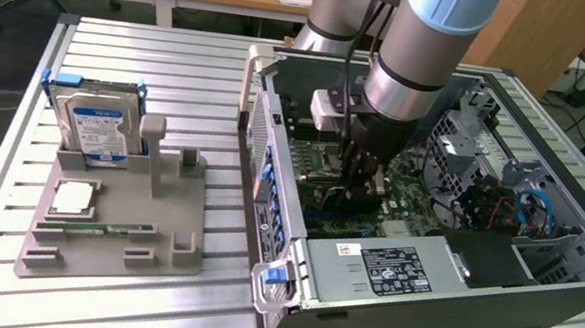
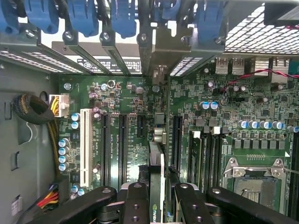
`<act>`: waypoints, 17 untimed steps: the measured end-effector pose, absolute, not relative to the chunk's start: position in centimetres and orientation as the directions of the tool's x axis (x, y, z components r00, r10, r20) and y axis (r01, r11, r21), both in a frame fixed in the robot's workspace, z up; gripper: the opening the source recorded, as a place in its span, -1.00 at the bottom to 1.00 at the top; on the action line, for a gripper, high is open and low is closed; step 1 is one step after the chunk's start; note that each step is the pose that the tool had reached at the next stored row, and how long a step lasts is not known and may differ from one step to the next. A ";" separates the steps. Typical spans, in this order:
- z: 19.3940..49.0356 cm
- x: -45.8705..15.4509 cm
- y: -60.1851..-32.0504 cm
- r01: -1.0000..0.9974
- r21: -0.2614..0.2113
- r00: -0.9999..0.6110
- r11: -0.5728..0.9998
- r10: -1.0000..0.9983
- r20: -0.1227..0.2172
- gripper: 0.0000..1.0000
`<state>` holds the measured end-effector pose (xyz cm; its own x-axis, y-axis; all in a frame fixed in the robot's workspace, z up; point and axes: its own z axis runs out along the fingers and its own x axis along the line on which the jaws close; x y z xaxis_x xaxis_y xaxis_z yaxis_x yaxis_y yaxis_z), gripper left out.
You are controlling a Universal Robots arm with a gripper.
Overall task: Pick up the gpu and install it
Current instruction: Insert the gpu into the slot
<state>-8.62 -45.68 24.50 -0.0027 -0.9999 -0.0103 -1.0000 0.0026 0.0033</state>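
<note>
Black gripper fingers are opening around the gpu, letting it go edge-on, so from the wrist view you mostly get the thin card edge with a green logo on the black part. The card is right over the motherboard, lined up near the long black expansion slots, with a white slot off to one side; can't tell if the bottom edge is actually touching a slot. Blue retention clips and the slotted rear brackets sit beyond the slots, and the bare CPU socket is close by. In the exterior view the gripper is down inside the open computer case, the arm coming straight down from above, with the grey power supply just in front of it. Well apart, on the exterior view's left, a grey parts holder on the slatted metal table has a hard drive standing upright, a CPU lying flat, and a memory strip next to it.
</note>
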 end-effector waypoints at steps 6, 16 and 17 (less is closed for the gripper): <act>24.5 -8.6 -45.7 -1.000 0.003 -0.003 0.003 -1.000 -0.010 -0.47; 25.0 -8.6 -45.7 -1.000 0.003 -0.003 0.003 -1.000 -0.010 -0.10; 25.3 -8.6 -45.7 -1.000 0.003 -0.003 0.003 -1.000 -0.010 -0.10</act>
